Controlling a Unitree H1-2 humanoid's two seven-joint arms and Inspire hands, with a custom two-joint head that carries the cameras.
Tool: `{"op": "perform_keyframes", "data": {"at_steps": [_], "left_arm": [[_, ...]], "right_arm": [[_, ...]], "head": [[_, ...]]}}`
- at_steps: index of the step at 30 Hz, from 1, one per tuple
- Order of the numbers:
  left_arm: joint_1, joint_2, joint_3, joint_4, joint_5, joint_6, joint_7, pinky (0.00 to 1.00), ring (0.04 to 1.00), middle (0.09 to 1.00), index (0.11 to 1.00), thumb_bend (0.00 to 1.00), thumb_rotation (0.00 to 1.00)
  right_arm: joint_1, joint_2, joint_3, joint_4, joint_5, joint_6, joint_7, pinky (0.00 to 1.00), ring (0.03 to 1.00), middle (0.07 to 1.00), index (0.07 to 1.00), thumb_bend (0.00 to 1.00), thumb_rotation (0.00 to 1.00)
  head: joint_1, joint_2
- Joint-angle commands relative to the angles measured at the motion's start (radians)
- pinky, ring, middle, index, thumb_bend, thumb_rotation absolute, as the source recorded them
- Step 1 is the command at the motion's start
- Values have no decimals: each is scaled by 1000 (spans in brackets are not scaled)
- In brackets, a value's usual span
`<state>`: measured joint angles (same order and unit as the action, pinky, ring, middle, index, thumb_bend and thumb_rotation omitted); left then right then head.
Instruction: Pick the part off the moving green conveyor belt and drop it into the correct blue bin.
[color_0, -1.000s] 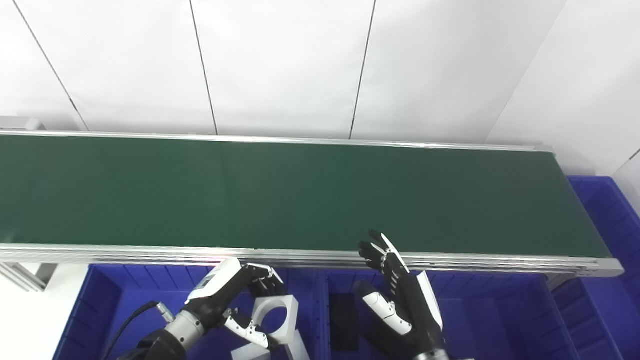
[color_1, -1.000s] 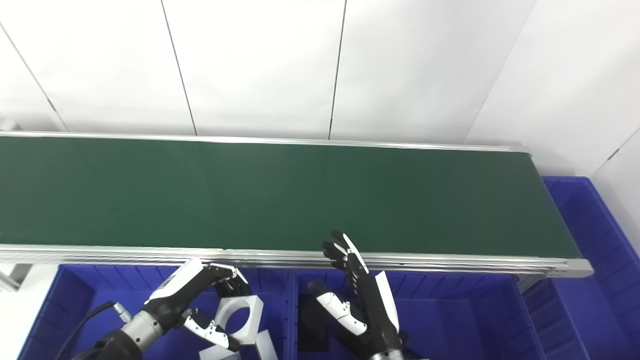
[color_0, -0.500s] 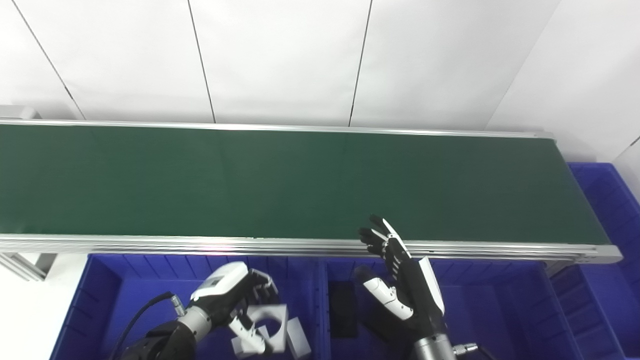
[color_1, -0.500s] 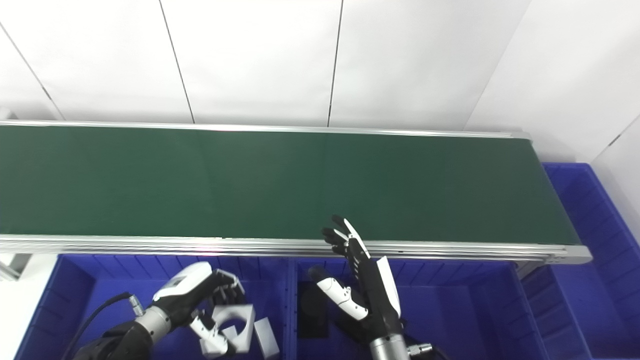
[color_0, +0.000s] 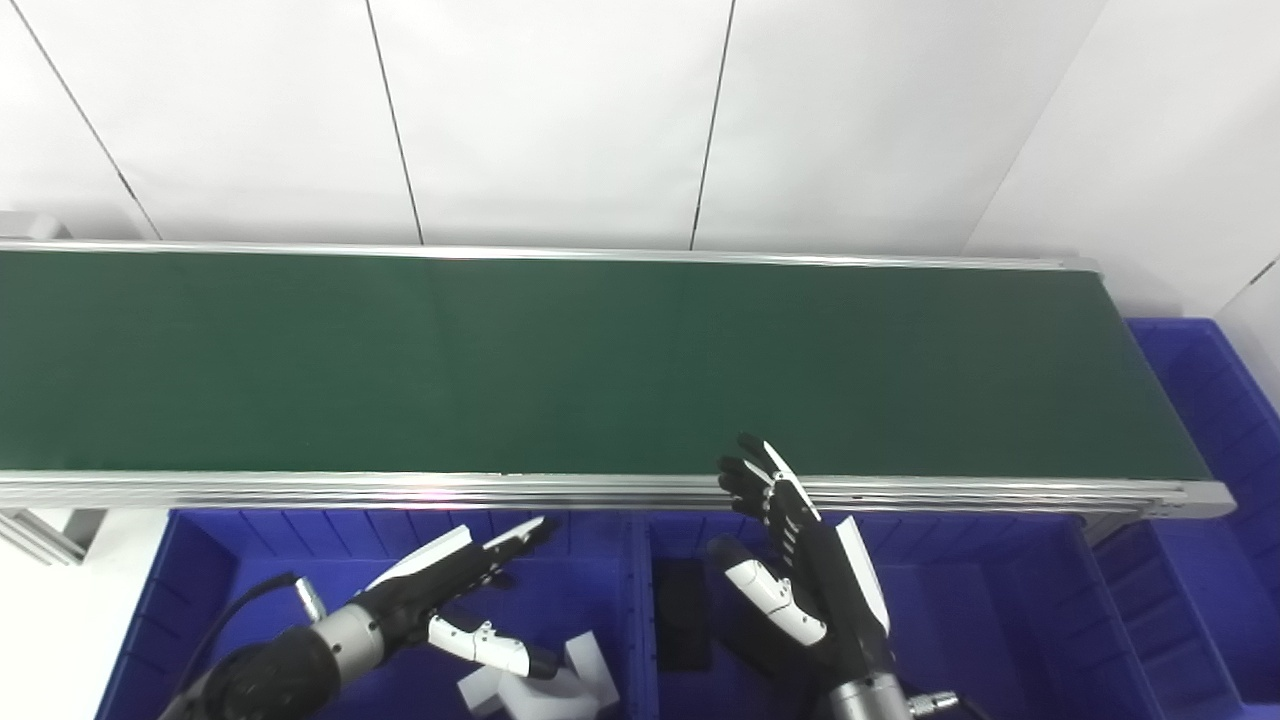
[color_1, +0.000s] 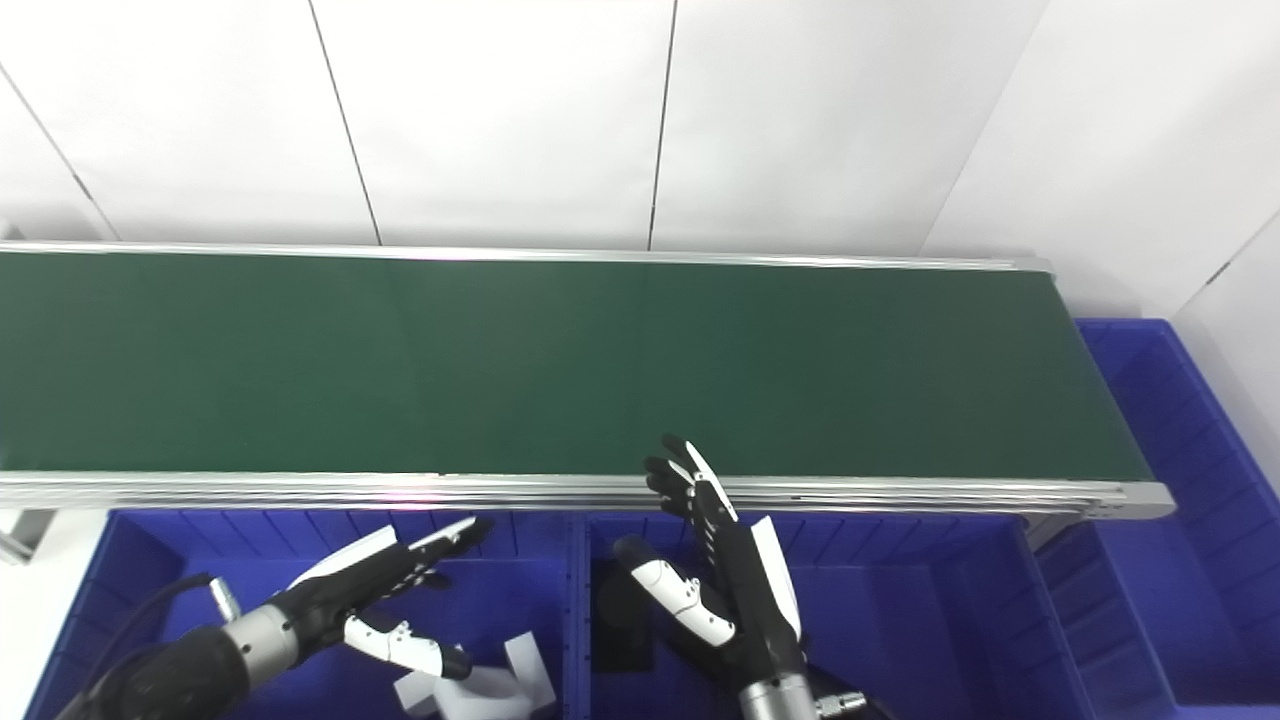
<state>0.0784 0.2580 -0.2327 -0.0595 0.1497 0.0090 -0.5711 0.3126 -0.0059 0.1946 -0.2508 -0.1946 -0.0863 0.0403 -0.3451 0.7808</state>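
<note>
Far left, the left bin (color_0: 200, 560) sits just below the belt's near rail, w/ the left hand (color_0: 440, 585) hovering over it: fingers spread flat, thumb (color_0: 490, 648) out to the side, holding nothing. Right under that thumb the white part (color_0: 560, 685) lies on the bin floor near the divider, tilted, partly cut off by the frame edge, so it looks dropped and the sort prob done for this piece; whether this bin is the correct one I can't judge. The part reads as a stiff blocky plastic or metal piece, light-ish, smooth faces, so likely a bit slippery but not fragile; best taken across two flat opposite faces, fingers vs thumb, not by a corner. Above, the green belt (color_0: 600, 360) runs the full width and shows no part on it. Next right, the middle bin (color_0: 960, 610) has a flat black piece (color_0: 685, 625) lying near its left wall. The right hand (color_0: 800, 570) is raised over that bin, fingers apart and pointing up at the belt rail, empty, waiting. Far right, another blue bin (color_0: 1210, 400) stands at the belt's end.
</note>
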Motion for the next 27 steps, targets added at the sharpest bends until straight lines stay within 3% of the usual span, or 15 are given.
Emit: {"op": "perform_keyframes", "data": {"at_steps": [1, 6, 12, 18, 27], "left_arm": [[-1, -35, 33, 24, -105, -137, 46, 897, 938, 952, 965, 1000, 539], [12, -90, 72, 92, -179, -283, 102, 913, 931, 927, 958, 996, 549], [16, -110, 79, 116, -240, -361, 123, 890, 919, 915, 943, 980, 541], [22, -122, 79, 128, -284, -379, 134, 889, 915, 927, 940, 982, 498], [36, -141, 82, 101, -258, -361, 188, 879, 908, 929, 940, 961, 488]], "right_arm": [[-2, 0, 5, -44, -12, 8, 3, 850, 864, 872, 944, 709, 684], [1, 0, 6, -46, -23, 13, 2, 845, 863, 873, 943, 714, 686], [5, -1, 8, -44, -29, 13, 2, 848, 860, 871, 945, 708, 688], [9, -2, 9, -46, -29, 23, 7, 858, 870, 874, 946, 705, 656], [7, -4, 7, -41, -31, 16, 4, 851, 866, 877, 949, 707, 652]], "head": [[0, 0], [0, -4], [-1, -12], [-4, -25], [10, -28]]}}
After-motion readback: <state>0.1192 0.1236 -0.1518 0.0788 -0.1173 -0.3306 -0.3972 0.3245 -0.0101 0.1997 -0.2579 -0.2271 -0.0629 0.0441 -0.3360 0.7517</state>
